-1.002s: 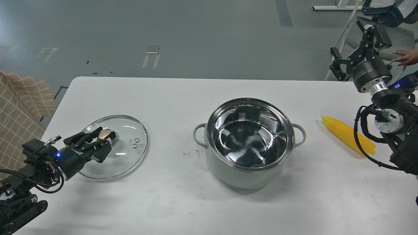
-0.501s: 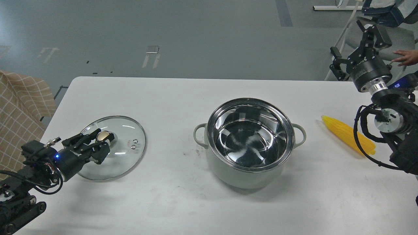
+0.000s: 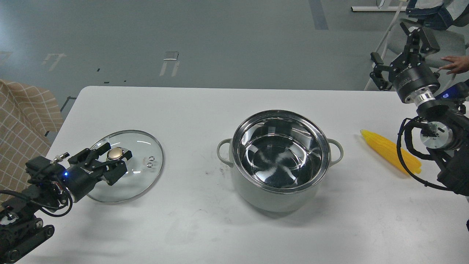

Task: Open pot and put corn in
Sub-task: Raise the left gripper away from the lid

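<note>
The pot (image 3: pixel 280 160) is taken as the landmark: it is seen standing upright and uncovered near the middle of the white table (image 3: pixel 205 227), its shiny steel interior bare and its two loop handles turned to the left and right.

Nearest, to the left of the pot and well apart from it, the left gripper (image 3: pixel 111 161) is seen over the glass lid (image 3: pixel 128 165), which lies flat on the table. The gripper's fingers are spread to either side of the brass-coloured knob (image 3: pixel 115 153) with gaps visible, so the knob is released rather than clamped.

To the right of the pot, apart from its right handle, the corn (image 3: pixel 389 151) is found lying on the table, its tapered end turned toward the far side; its nearer end is partly crossed by a black cable of the right arm.

Farther back and to the right of the pot, beyond the corn, the right gripper (image 3: pixel 397 55) is held raised above the table's far right corner, its fingers parted and nothing between them
</note>
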You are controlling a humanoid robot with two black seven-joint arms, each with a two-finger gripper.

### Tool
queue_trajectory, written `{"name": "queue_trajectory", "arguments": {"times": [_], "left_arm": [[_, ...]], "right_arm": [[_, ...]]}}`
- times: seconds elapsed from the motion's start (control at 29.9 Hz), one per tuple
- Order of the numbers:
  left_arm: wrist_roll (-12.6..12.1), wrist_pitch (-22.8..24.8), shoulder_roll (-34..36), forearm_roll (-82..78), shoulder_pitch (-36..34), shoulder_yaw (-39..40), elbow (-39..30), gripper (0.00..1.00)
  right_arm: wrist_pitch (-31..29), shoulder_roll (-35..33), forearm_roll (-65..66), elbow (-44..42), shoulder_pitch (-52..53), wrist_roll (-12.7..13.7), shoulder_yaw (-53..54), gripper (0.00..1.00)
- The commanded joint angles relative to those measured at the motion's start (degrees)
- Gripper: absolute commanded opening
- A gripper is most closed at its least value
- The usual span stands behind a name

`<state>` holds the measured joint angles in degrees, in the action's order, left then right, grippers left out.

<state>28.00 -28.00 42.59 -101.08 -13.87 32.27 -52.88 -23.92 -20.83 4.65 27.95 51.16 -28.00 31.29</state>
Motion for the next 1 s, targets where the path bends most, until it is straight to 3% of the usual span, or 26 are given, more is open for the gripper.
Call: {"name": "queue_trajectory", "arguments": {"times": [0.0, 0.13, 0.23, 0.3, 0.37, 0.4, 0.5, 0.63, 0.7, 0.84, 0.97], "left_arm": [[0.0, 0.0, 0.99, 2.62, -1.25, 1.03, -1.6, 0.95], [0.0, 0.0, 4.78, 11.78, -6.61, 1.04, -5.56, 0.95], [0.0, 0.0, 5.92, 22.49, -13.72, 1.21, -6.97, 0.95], [0.0, 8.79, 5.92, 32.21, -21.08, 1.3, -6.97, 0.95], [0.0, 13.47, 5.75, 36.98, -24.09, 1.3, -6.88, 0.95], [0.0, 18.63, 5.57, 41.97, -26.97, 1.3, -6.88, 0.95], [0.0, 28.23, 5.05, 53.14, -32.26, 1.47, -6.88, 0.95], [0.0, 33.44, 1.98, 61.78, -36.66, 1.74, -6.53, 0.95], [0.0, 36.42, -1.09, 66.69, -38.77, 1.74, -6.09, 0.96], [0.0, 38.1, -4.7, 68.56, -39.75, 1.74, -6.0, 0.96], [0.0, 37.93, -8.75, 67.95, -40.19, 1.56, -6.0, 0.96]], "right_arm": [[0.01, -0.09, 0.27, -0.09, 0.16, 0.0, 0.0, 1.0], [0.71, -1.76, 4.75, -0.62, 0.96, 0.0, -0.17, 1.0], [3.17, -4.22, 18.79, -2.46, 3.85, 0.0, -1.93, 1.0], [3.53, -5.09, 28.26, -2.47, 5.26, 0.0, -2.54, 1.0], [3.53, -5.88, 32.06, -2.29, 5.96, 0.0, -3.07, 1.0], [3.53, -6.85, 36.0, -2.2, 7.1, 0.0, -4.29, 1.0], [3.61, -9.66, 44.62, -1.41, 9.47, 0.0, -10.51, 1.0], [5.45, -12.82, 52.54, 0.87, 11.59, 0.0, -20.36, 1.0], [12.89, -14.84, 60.87, 4.28, 12.47, 0.0, -29.39, 1.0], [20.03, -16.17, 69.94, 7.11, 13.61, 0.0, -38.2, 1.0], [21.72, -16.61, 75.85, 7.29, 13.79, 0.0, -43.32, 1.0]]}}
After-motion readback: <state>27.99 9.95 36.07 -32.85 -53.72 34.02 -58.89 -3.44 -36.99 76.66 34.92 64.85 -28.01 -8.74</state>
